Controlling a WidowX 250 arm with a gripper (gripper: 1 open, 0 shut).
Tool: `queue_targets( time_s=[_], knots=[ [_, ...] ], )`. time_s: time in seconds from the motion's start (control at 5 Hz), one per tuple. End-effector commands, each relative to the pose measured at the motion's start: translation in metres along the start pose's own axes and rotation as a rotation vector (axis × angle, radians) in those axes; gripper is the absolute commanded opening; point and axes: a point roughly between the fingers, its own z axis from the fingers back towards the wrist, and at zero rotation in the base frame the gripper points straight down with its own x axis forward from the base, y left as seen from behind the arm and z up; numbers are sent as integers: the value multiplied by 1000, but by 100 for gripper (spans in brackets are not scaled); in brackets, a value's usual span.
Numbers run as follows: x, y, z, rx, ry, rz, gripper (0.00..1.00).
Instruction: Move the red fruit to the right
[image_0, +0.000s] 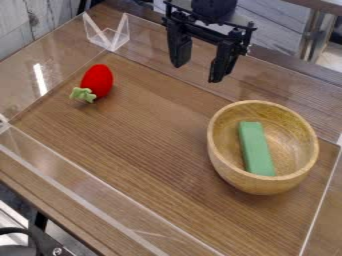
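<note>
The red fruit (95, 81) is a small matte strawberry with a light green cap at its lower left end. It lies on the wooden table at the left. My gripper (201, 63) hangs above the table at the top centre, pointing down, well to the right of the fruit and apart from it. Its two black fingers (178, 48) stand open with nothing between them.
A wooden bowl (230, 161) sits at the right with a flat green block (254, 148) lying in it. Clear plastic walls (104, 36) border the table (147, 130) at the back, left and front edges.
</note>
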Motion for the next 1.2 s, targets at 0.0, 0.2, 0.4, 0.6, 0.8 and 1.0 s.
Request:
queue_targets(
  time_s=[0.0, 0.2, 0.4, 0.6, 0.8, 1.0],
  knots=[
    [-11, 7, -11, 2, 29, -35, 100],
    [-28, 37, -15, 14, 14, 12, 100],
    [-42, 75, -15, 24, -26, 39, 100],
    [-47, 109, -7, 33, -64, 107, 100],
    [-42, 133, -4, 31, -103, 183, 100],
    [-31, 142, -24, 31, -108, 213, 100]
  ],
)
